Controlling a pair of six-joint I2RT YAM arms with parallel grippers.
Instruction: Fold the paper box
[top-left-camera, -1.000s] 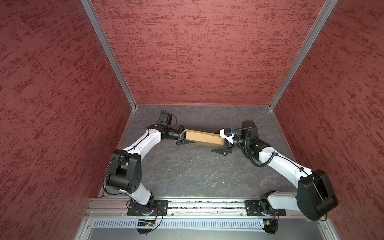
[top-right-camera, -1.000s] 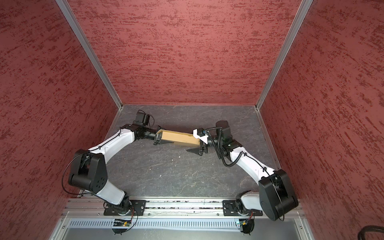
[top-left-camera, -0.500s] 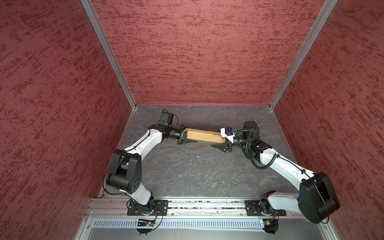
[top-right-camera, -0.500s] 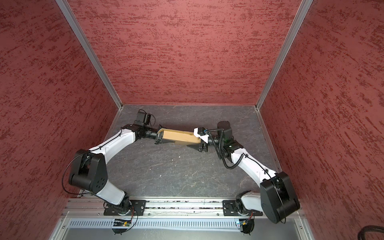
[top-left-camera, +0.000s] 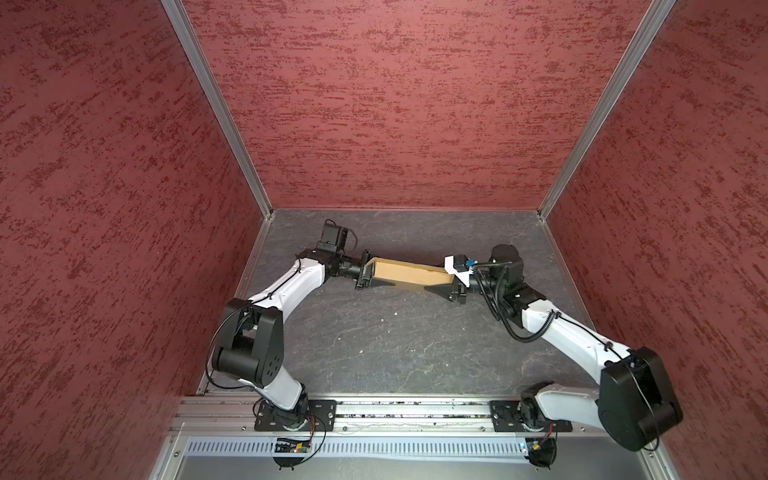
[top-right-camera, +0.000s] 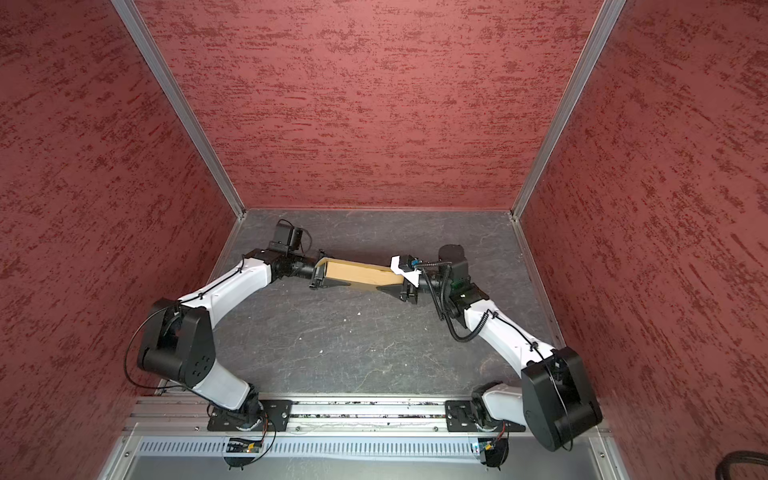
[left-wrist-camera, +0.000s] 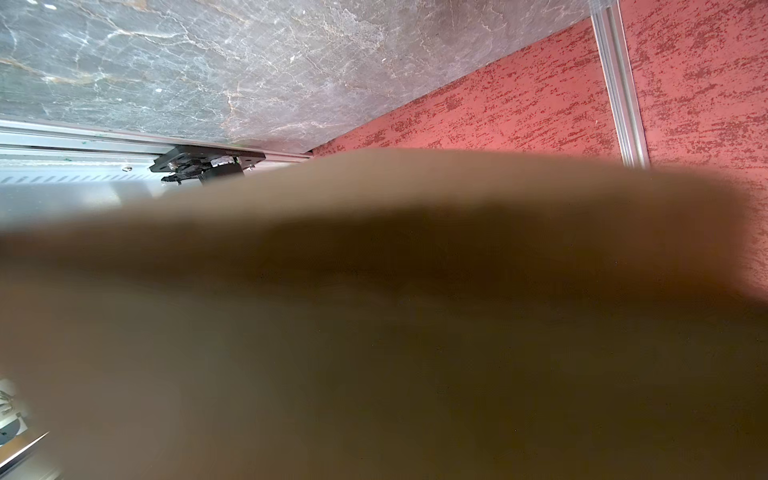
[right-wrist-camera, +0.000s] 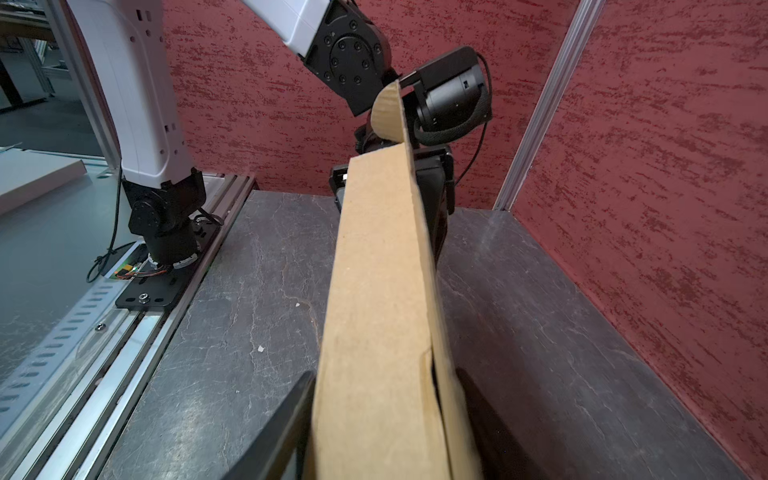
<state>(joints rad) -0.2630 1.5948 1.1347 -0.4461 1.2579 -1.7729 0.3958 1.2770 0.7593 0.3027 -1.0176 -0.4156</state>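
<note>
Paper box (top-left-camera: 409, 274), mid-frame: I judge it light, stiff, crushable; hold ends. Left gripper (top-left-camera: 380, 276) pinches one; right gripper (top-left-camera: 434, 281) straddles other, pinch unclear.

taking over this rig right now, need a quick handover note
Left hand: shut on one end of the paper box, which seems raised above the table.
Right hand: jaws straddle the opposite end; a firm grip is not clear.
Done: box folded into a shallow closed shape, held on edge between the arms.
To do: a rounded tab sticks out at the far end in the right wrist view; it probably needs tucking.
</note>
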